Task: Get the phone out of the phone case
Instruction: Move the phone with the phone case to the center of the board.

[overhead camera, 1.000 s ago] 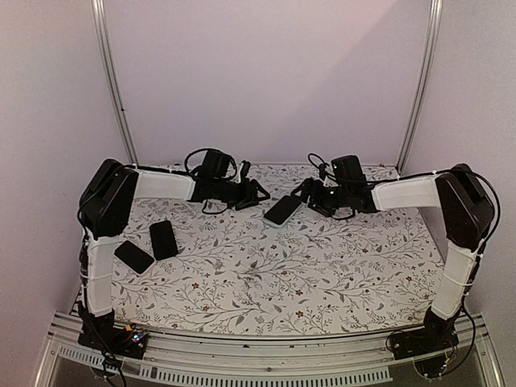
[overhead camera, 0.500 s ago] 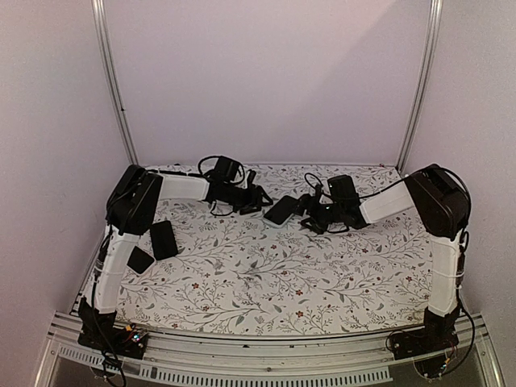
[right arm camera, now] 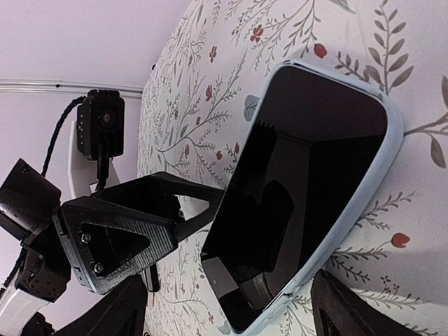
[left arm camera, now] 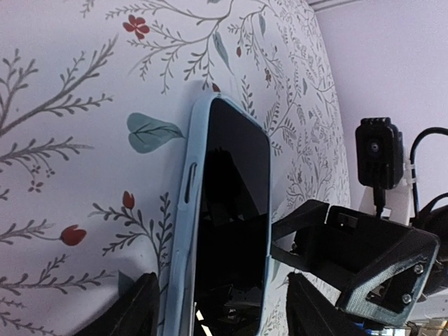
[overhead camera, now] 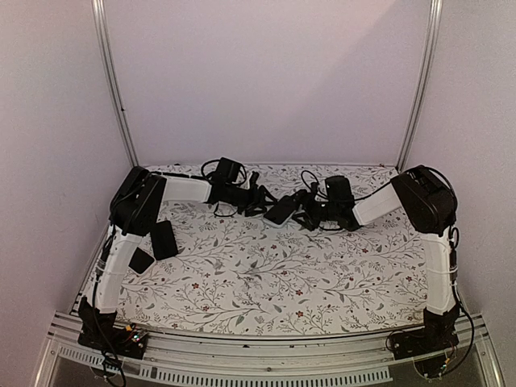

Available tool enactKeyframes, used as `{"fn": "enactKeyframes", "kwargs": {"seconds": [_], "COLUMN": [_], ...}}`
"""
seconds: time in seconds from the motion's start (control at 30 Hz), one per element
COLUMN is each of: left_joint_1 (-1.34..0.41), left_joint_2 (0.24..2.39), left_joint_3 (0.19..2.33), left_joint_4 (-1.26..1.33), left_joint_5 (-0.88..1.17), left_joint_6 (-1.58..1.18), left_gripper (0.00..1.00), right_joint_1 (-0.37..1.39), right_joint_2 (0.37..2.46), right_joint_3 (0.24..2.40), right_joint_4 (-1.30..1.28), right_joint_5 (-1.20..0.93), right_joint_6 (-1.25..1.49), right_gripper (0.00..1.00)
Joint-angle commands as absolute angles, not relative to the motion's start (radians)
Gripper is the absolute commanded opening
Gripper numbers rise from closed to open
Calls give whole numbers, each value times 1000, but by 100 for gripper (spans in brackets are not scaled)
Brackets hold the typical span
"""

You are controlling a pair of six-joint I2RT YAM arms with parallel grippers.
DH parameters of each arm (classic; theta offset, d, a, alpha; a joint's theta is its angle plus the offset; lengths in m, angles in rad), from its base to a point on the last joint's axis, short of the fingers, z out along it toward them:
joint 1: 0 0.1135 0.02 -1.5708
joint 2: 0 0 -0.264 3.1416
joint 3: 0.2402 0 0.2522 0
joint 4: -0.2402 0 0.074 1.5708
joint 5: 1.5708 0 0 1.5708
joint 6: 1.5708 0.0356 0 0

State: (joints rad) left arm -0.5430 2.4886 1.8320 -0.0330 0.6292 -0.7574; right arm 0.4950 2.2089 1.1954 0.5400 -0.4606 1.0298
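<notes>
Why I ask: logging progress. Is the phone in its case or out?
In. The phone lies flat on the table, its dark screen framed by the pale blue case rim in both wrist views.

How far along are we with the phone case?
Done: left gripper and right gripper are positioned at opposite long sides of the phone. In hand: jaws open around it, no grip yet. Left: the extraction itself; the phone sits fully inside its light-blue case.
</notes>
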Motion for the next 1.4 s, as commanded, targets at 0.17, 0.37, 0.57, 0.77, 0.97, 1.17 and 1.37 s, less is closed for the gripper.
{"fn": "enactKeyframes", "kwargs": {"seconds": [0.17,0.37,0.57,0.77,0.97,1.17,1.37], "left_joint_1": [-564,-571,-582,-601,-625,-634,-625], "left_joint_2": [2468,2454,2430,2362,2267,2204,2137], "left_joint_3": [1790,1766,1737,1616,1466,1366,1325], "left_joint_4": [100,149,178,286,385,406,341], "left_joint_5": [721,737,757,786,775,740,687], "left_joint_6": [-848,-885,-910,-994,-1047,-1055,-991], "left_gripper": [63,63,63,62,62,62,62], "right_joint_1": [446,440,440,466,504,523,509], "right_joint_2": [2291,2338,2307,2288,2241,2180,2158], "right_joint_3": [1168,1202,1201,1195,1121,1043,1012], "right_joint_4": [635,693,633,567,558,576,572], "right_joint_5": [-521,-580,-558,-561,-561,-590,-572], "right_joint_6": [1110,1159,1129,1096,1074,1063,1051], "right_gripper": [71,59,60,60,59,54,55]}}
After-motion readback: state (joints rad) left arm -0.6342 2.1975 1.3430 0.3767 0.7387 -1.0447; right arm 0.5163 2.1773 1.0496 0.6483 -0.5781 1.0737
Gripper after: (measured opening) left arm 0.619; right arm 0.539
